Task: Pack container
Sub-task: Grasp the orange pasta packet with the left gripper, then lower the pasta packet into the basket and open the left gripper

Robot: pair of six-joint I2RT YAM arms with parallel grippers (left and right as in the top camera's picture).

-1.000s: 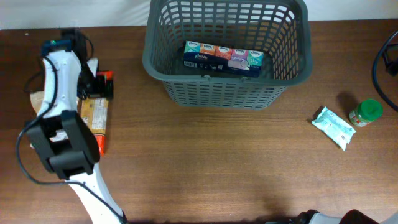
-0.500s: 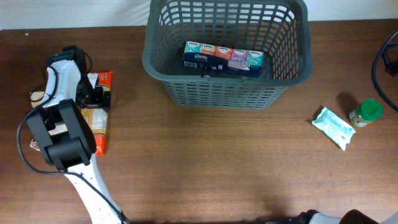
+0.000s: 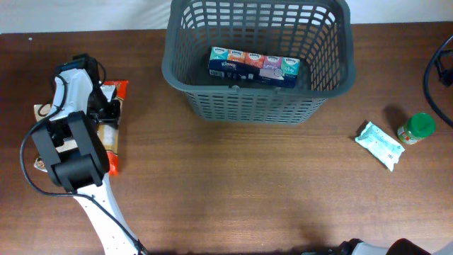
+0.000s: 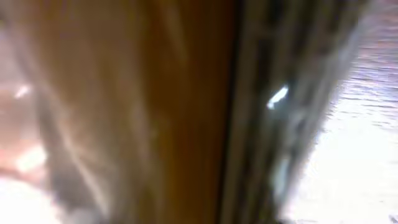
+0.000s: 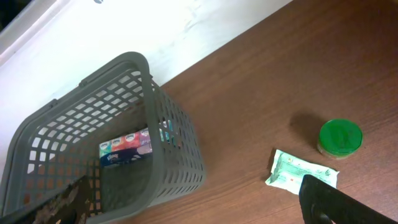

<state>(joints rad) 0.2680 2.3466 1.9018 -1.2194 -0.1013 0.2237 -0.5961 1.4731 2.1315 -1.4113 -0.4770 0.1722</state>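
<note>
The basket [image 3: 258, 106] holds a tissue pack [image 3: 253, 66]. The left gripper [image 3: 106, 108] is down at the table, closing on an orange packet [image 3: 112, 145]. The right gripper [image 5: 189, 202] is spread.

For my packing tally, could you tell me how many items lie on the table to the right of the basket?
2: a wipes packet and a green-lidded jar standing just right of it. Nothing seems hidden on that side.

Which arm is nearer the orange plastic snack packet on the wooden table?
Left. Its tool is right at the orange plastic snack packet, at the left side of the table; the right arm only shows at the near edge, far off to the other side.
</note>
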